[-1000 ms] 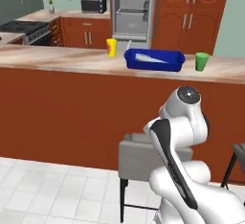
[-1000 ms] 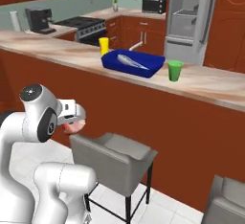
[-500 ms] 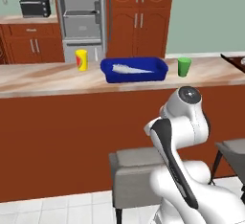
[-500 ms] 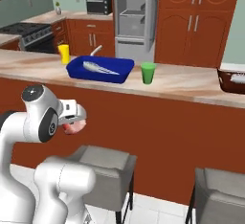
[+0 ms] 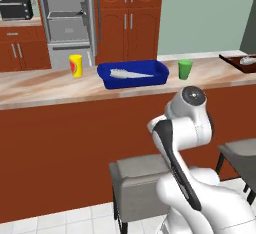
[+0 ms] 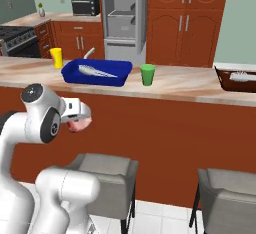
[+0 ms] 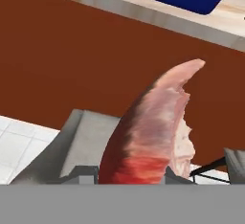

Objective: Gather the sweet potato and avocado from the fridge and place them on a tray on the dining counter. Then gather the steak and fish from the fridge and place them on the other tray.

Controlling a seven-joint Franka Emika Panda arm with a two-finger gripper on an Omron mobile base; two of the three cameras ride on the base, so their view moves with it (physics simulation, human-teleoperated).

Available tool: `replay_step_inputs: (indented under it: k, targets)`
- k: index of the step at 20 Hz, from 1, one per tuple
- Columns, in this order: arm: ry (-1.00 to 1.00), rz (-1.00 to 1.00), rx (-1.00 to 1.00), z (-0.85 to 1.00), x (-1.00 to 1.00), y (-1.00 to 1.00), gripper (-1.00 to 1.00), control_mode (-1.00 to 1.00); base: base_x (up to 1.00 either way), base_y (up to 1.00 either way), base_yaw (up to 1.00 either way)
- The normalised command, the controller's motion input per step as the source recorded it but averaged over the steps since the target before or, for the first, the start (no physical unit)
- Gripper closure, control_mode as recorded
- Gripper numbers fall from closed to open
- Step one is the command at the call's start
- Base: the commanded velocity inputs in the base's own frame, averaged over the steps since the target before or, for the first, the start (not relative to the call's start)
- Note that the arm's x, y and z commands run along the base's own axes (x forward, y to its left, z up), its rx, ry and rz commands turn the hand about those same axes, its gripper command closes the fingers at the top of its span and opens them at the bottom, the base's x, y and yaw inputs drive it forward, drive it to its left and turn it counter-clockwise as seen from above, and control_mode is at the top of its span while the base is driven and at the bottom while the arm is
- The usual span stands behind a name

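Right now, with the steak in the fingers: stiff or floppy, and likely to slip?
The steak stands up from the fingers in a curve without drooping, so probably fairly stiff. It's pinched at one end only, so it may pivot. It looks thick and fairly large, so likely has some weight.

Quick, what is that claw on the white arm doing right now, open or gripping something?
Gripper: closed on the thick red-pink piece of steak, held in front of the counter.
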Motion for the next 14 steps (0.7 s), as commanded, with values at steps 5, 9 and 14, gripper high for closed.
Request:
replay_step_inputs:
  k: [5,9,14]
  targets:
    - [-0.14,-0.04,0.00,0.72,1.00,0.14,1.00,-1.00,0.00,0.00,0.00]
    - [-0.08,0.00,0.01,0.62,1.00,0.02,1.00,-1.00,0.00,0.00,0.00]
    - [0.00,0.00,0.03,0.66,1.00,0.07,1.00,-1.00,0.00,0.00,0.00]
